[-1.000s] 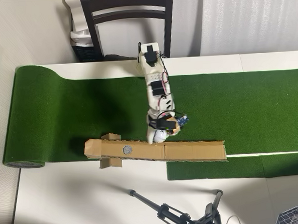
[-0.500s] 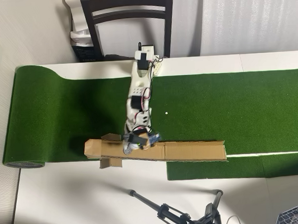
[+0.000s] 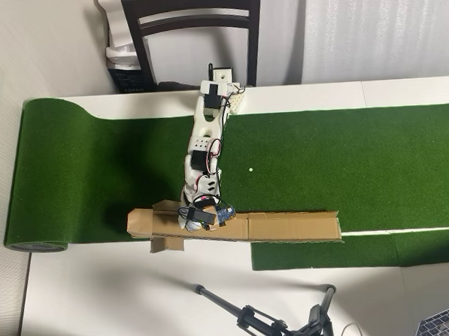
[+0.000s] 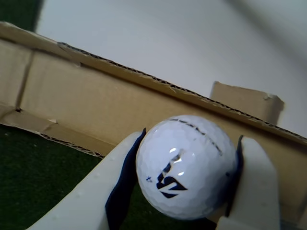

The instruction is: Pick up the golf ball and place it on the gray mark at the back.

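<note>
Overhead view
Arm: your white five-joint arm reaches from the table's far edge down over the green turf mat to the long brown cardboard strip.
Gripper: your two-finger gripper sits over the left part of the strip.
Ball: you see only a sliver of the small white dimpled golf ball under the gripper.
Gray mark: hidden beneath the gripper; you cannot make it out.
Dot: a tiny white dot lies on the turf, right of the arm, apart from it.
Surroundings: dark wooden chair behind the table; black tripod in front.

Wrist view
Fingers: your white fingers are clamped on the golf ball, one on each side.
Ball marking: dark logo faces the camera.
Position: ball sits in front of the cardboard strip; whether it touches it, you cannot tell.
</note>
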Robot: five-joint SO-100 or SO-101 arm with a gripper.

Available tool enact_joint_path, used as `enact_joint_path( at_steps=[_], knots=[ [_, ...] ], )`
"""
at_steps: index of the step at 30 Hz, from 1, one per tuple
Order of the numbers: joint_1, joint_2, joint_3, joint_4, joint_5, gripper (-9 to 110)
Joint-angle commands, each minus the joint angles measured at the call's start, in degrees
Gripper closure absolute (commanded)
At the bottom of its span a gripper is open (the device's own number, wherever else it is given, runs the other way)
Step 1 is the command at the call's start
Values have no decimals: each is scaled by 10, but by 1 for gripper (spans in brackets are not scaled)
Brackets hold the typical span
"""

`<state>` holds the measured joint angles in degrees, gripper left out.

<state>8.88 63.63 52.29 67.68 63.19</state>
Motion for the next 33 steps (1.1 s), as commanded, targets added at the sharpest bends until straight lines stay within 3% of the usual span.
enact_joint_path(
  at_steps=[1, 33],
  knots=[
    [-4, 26, -54, -18, 1, 77],
    [-19, -19, -61, -16, -4, 76]
  ],
)
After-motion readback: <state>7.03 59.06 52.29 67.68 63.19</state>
